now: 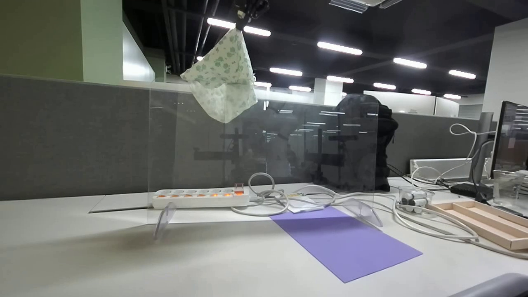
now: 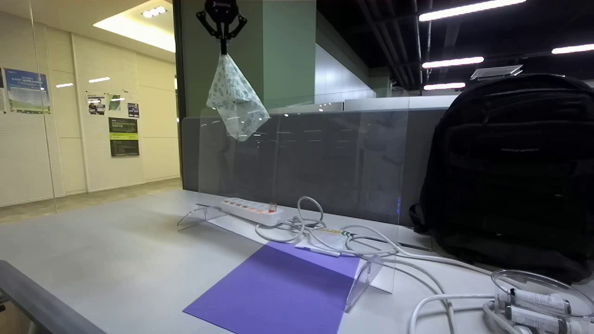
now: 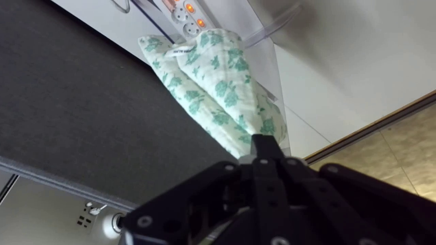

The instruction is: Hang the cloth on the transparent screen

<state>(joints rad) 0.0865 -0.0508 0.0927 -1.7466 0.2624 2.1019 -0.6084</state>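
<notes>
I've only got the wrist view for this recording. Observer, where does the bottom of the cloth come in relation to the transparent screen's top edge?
Observer: In both exterior views, the lowest tip of the cloth shows below the top edge of the transparent screen.
Operator: My view gives no sense of height. Where is the gripper against that edge?
Observer: It appears higher than the edge in both exterior views.
Operator: Anything on the table that I'm missing?
Observer: Yes, a purple sheet lies there, and in an exterior view its far end is seen through the transparent screen.
</notes>
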